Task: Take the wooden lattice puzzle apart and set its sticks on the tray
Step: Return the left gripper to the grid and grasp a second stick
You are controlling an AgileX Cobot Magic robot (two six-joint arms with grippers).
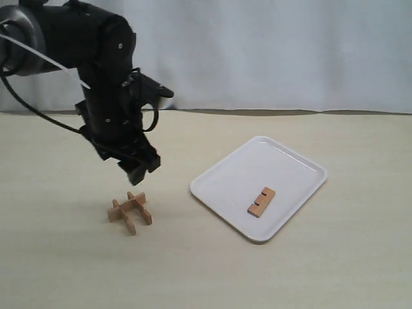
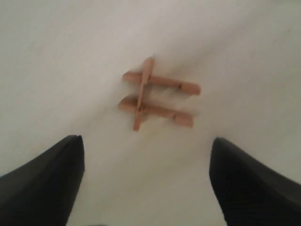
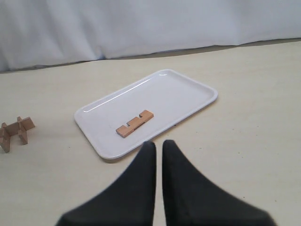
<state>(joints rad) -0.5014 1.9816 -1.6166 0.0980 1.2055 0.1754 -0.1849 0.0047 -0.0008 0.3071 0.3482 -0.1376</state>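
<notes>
Exterior view: wooden lattice puzzle (image 1: 130,212) sits on the pale beige table (image 1: 64,270), left of the tray (image 1: 270,164).
One stick (image 1: 261,201) lies flat on the tray; left gripper (image 1: 137,168) hovers above the puzzle, jaws wide, empty; right gripper (image 3: 158,153) pinched nearly together, holding nothing; white curtain (image 1: 290,51) behind.

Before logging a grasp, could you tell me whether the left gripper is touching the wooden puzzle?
Apart. The left wrist view shows bare table between the left gripper and the wooden lattice puzzle.
</notes>
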